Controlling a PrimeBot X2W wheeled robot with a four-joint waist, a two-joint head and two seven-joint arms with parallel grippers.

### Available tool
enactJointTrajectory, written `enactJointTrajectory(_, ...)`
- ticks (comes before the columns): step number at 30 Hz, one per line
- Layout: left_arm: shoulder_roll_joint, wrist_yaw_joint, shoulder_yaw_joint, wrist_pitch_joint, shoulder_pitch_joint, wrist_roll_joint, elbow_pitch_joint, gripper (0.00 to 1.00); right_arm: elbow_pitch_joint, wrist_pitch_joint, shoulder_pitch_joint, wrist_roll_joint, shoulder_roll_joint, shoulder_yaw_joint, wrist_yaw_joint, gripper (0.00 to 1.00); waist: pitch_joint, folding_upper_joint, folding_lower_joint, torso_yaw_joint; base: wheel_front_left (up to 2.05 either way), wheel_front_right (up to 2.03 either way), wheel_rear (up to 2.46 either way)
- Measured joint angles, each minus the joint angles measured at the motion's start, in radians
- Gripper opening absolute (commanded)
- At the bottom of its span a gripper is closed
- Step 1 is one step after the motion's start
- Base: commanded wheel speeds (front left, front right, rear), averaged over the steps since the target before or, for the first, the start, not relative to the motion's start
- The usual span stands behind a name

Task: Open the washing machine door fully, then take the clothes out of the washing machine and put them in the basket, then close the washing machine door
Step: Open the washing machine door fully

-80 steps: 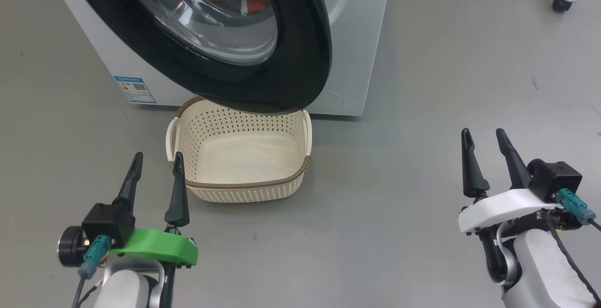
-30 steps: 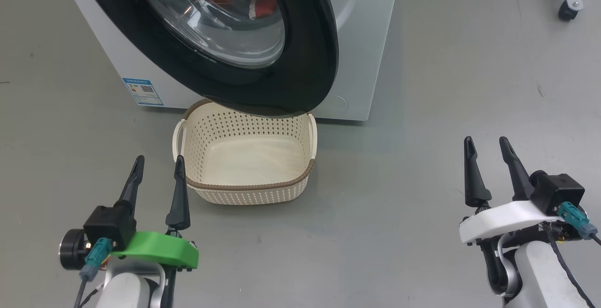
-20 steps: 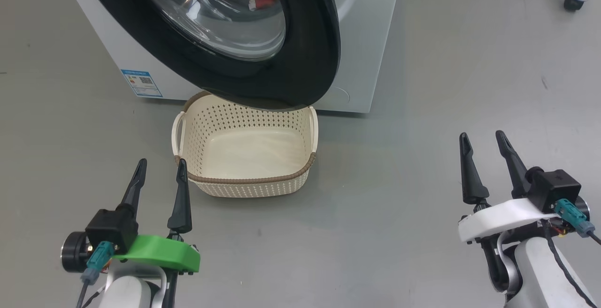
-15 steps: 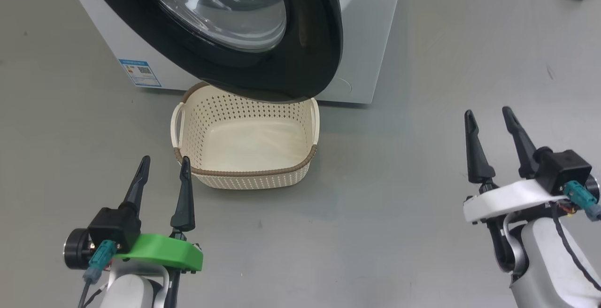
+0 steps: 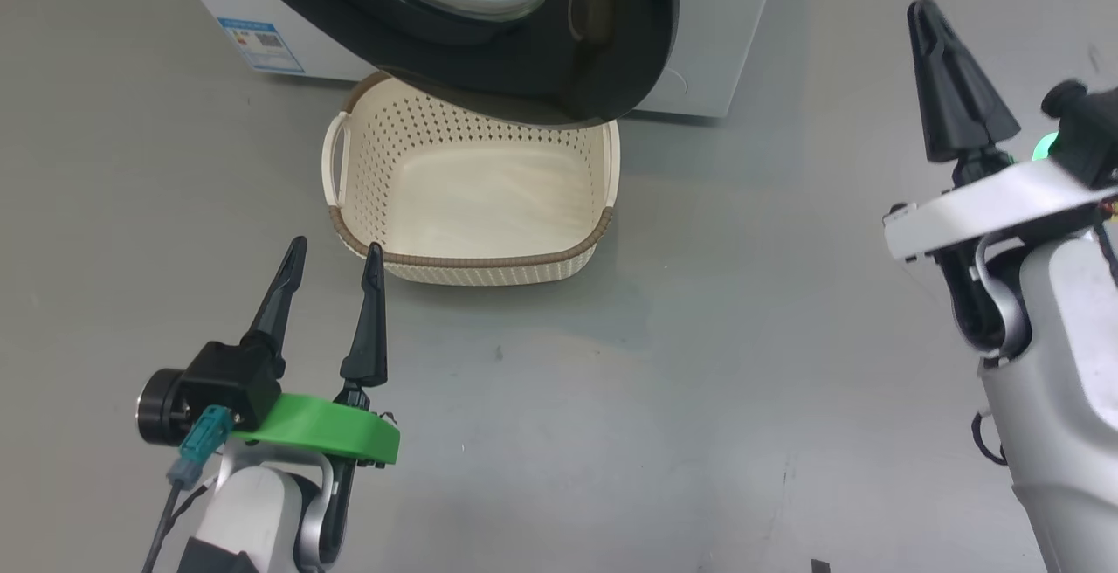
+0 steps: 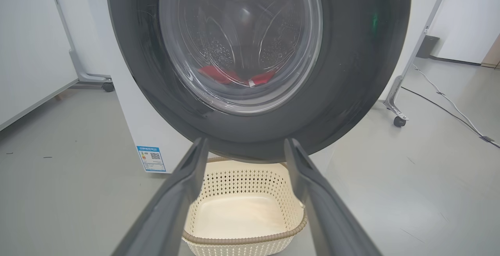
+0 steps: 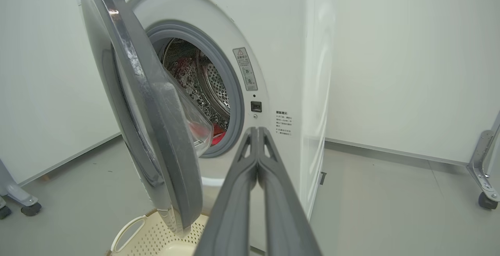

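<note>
Washing machine door seen only part-open, left of frame. Clothes left inside washing machine, centre frame. Nothing yet placed in basket under door. Left gripper spread; right gripper pressed closed, nothing held. All steps judged pending.

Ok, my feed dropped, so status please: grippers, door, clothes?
Left gripper open, near basket. Right gripper shut, empty, clear of washing machine door. Door part open, overhanging basket. Clothes in the drum.

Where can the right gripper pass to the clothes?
Through the gap between the washing machine door and the grey seal, narrowed by the glass bowl. Bare floor lies right of the basket; under the door it is crowded.
</note>
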Motion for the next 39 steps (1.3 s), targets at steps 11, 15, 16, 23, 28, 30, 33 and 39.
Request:
enactJointTrajectory(11, 0.0, -0.001, -0.033, 0.0, -0.057, -0.027, 0.002, 1.0, 0.081, 0.307, -0.237, 0.391, 0.09, -0.072, 0.0, 0.0, 0.089, 0.0, 0.0, 0.059, 0.0, 0.0, 0.0)
enactJointTrajectory(15, -0.001, -0.002, -0.038, 0.0, -0.071, -0.031, 0.007, 1.0, 0.125, 0.424, -0.311, 0.514, 0.108, -0.104, 0.0, 0.0, 0.11, 0.0, 0.0, 0.082, 0.0, 0.0, 0.0)
enactJointTrajectory(16, -0.001, -0.002, -0.04, 0.0, -0.074, -0.035, 0.008, 1.0, 0.137, 0.451, -0.327, 0.537, 0.109, -0.111, 0.0, 0.0, 0.114, 0.0, 0.0, 0.088, 0.0, 0.0, 0.0)
enactJointTrajectory(23, -0.001, -0.001, -0.044, 0.0, -0.087, -0.037, 0.012, 1.0, 0.195, 0.573, -0.411, 0.635, 0.113, -0.148, -0.045, 0.0, 0.134, 0.0, 0.0, 0.114, 0.0, 0.0, 0.0)
enactJointTrajectory(28, -0.001, 0.0, -0.044, 0.0, -0.089, -0.038, 0.014, 1.0, 0.243, 0.655, -0.457, 0.686, 0.118, -0.153, -0.082, 0.0, 0.141, 0.0, 0.0, 0.124, 0.0, 0.0, 0.0)
enactJointTrajectory(30, -0.002, 0.0, -0.046, 0.0, -0.091, -0.045, 0.016, 1.0, 0.258, 0.687, -0.467, 0.709, 0.12, -0.155, -0.099, 0.0, 0.143, 0.0, 0.0, 0.126, 0.0, 0.0, 0.0)
enactJointTrajectory(33, -0.002, 0.001, -0.049, 0.0, -0.093, -0.046, 0.017, 1.0, 0.28, 0.733, -0.486, 0.752, 0.124, -0.163, -0.123, 0.0, 0.146, 0.0, 0.0, 0.128, 0.0, 0.0, 0.0)
enactJointTrajectory(39, -0.002, 0.001, -0.059, 0.0, -0.098, -0.053, 0.021, 1.0, 0.313, 0.803, -0.523, 0.794, 0.125, -0.172, -0.17, 0.0, 0.15, 0.0, 0.0, 0.134, 0.0, 0.0, 0.0)
